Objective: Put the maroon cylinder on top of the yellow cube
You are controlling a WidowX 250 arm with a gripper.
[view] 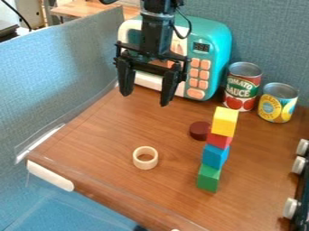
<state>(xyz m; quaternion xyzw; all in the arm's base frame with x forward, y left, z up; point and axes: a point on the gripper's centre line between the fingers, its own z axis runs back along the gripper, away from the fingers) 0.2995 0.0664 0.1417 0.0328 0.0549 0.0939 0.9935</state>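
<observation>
Three cubes (215,156) prop up your yellow cube (224,122); your jaws hang wide, empty, with room for the maroon cylinder (198,131)!

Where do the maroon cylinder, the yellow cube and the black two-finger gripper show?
Maroon cylinder (200,128): camera view, on its top face.
Yellow cube (223,128): camera view, on its front face.
Black two-finger gripper (145,99): camera view, midway between its fingertips.

So I'm looking down at this wood-grain tabletop (109,135), and a pale ring (145,165), a maroon cylinder (198,131) and a stack's green bottom cube (208,179) are sitting right on it. Toward the back, a teal toy microwave (217,52), red can (241,97) and yellow can (278,106) are standing.
</observation>
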